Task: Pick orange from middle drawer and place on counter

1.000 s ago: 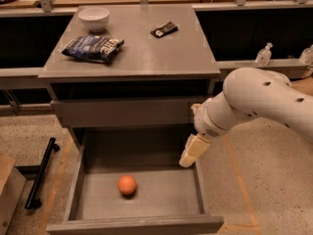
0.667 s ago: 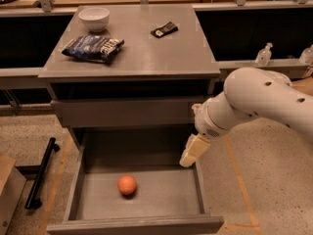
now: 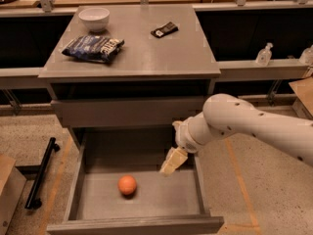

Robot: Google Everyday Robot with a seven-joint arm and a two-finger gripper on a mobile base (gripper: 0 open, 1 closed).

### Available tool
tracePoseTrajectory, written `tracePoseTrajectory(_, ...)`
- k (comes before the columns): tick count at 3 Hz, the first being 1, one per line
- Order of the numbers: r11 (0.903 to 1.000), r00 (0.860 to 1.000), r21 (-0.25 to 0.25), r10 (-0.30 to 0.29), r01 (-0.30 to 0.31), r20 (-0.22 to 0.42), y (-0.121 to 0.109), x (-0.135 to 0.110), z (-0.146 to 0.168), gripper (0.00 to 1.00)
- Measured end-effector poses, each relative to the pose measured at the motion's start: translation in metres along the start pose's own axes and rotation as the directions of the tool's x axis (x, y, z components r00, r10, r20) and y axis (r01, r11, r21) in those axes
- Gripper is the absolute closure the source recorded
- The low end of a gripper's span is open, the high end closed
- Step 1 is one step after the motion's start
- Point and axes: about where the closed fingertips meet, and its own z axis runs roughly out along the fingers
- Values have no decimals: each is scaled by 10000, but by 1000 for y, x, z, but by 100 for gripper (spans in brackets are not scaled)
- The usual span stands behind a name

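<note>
The orange (image 3: 127,184) lies on the floor of the open middle drawer (image 3: 137,224), left of centre. My gripper (image 3: 172,162) hangs over the drawer's right part, above and to the right of the orange, apart from it, with nothing in it. The white arm reaches in from the right. The grey counter (image 3: 146,53) is the cabinet's top, above the drawer.
On the counter lie a white bowl (image 3: 94,18), a dark chip bag (image 3: 93,48) and a small dark packet (image 3: 164,30). A closed drawer front (image 3: 122,112) sits above the open one. A black bar (image 3: 41,173) lies on the floor at left. Bottles (image 3: 264,54) stand on the right bench.
The arm and gripper have moved left and down, further over the drawer and closer to the orange. The orange has not moved.
</note>
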Motion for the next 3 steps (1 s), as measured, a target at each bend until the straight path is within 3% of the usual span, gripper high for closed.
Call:
tracePoseTrajectory(1,9977,9979,-552,420,-393,490,-3,1,56,0)
tracePoseTrajectory(2,9960,9973,-731,552,-515,491,0,7,67,0)
tracePoseTrajectory(3,9949,9908,-683,808,-737,1084,6,12,70,0)
